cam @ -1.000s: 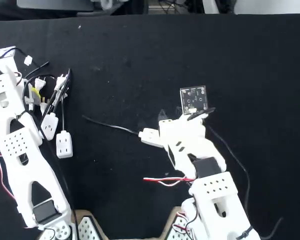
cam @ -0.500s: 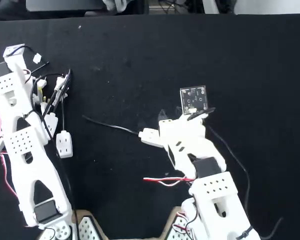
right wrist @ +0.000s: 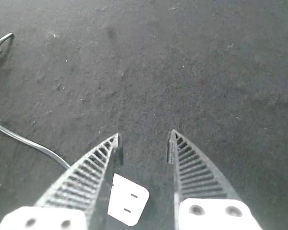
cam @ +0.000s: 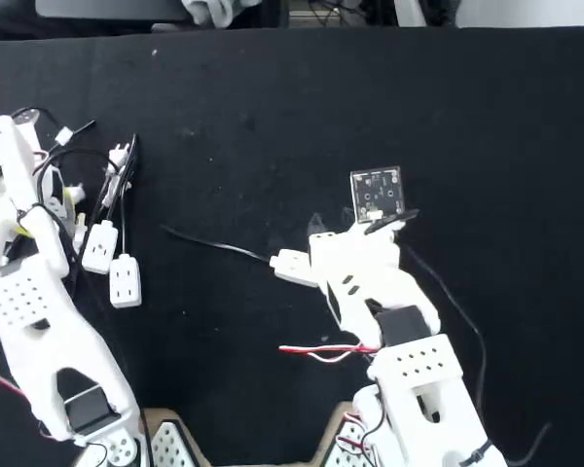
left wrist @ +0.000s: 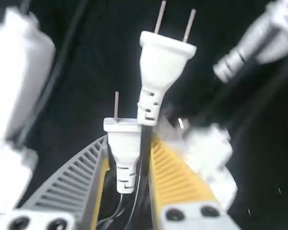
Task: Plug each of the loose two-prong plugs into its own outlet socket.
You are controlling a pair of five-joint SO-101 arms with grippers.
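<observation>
My left pincer [left wrist: 129, 143] clamps a white plug [left wrist: 122, 141] by the bench's [cam: 273, 97] left edge; right pincer [right wrist: 144, 135], apart, hovers beside a socket [right wrist: 128, 200] mid-bench.

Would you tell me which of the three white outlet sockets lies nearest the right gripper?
The lone socket near the table's middle, lying beside the open right gripper; the other two sockets sit together at the left beside the cables.

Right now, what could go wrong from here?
1. The left pincer grips a white plug, and the cord of a second plug runs through the same grip: both may lift together and snag.
2. The right pincer stands open beside the outlet socket, so it may slide when a plug is pushed in.
</observation>
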